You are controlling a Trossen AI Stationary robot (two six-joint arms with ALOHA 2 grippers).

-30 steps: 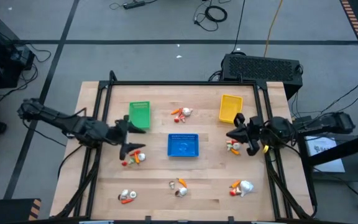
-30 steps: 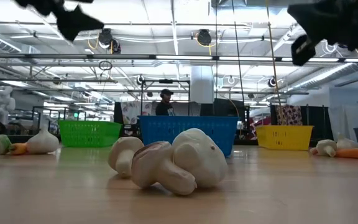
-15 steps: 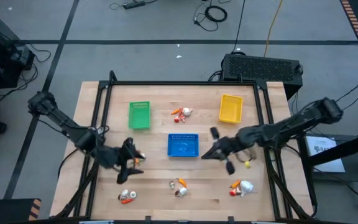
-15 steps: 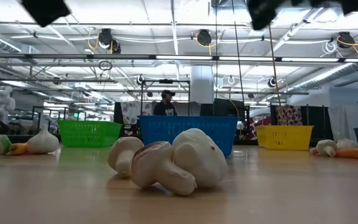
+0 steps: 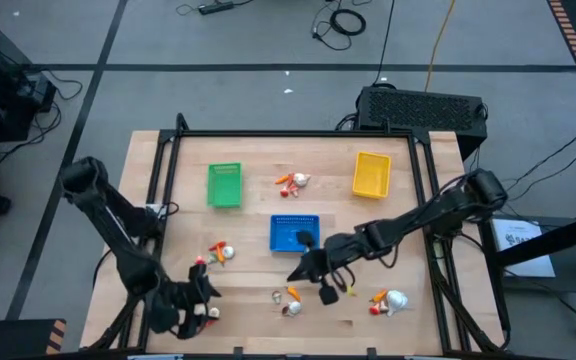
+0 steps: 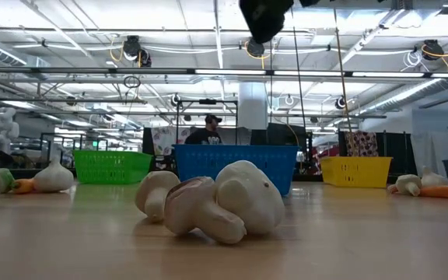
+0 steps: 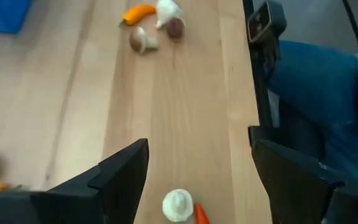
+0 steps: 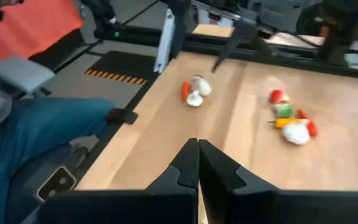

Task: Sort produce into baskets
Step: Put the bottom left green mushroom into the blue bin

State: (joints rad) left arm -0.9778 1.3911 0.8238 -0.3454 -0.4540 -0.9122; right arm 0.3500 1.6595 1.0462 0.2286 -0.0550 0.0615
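Hovering left gripper (image 7: 197, 180) jaws apart | right gripper (image 8: 198, 163) jaws closed, empty

The left end effector (image 5: 200, 300) seemingly hides a bulb (image 5: 211, 313), its shape unclear.

wide bare wood runs along the counter (image 5: 438, 170) between the green basket (image 5: 224, 185) and the blue basket (image 5: 294, 232), and again between blue and the yellow basket (image 5: 371, 174), broken only by a small carrot and garlic cluster (image 5: 292, 181) up top. the right pincer (image 5: 313, 272), fingers pressed together, hangs over the near-centre, its arm slanting across the lane toward the right edge. just beside it sits the mushroom pile (image 5: 288, 302). the left pincer (image 5: 196, 303), fingers spread, crowds the near-left corner over a garlic and carrot (image 7: 182, 207). more produce (image 5: 215, 254) lies left of blue, another pile (image 5: 389, 300) near-right. a person's leg (image 7: 316, 81) borders the near edge.
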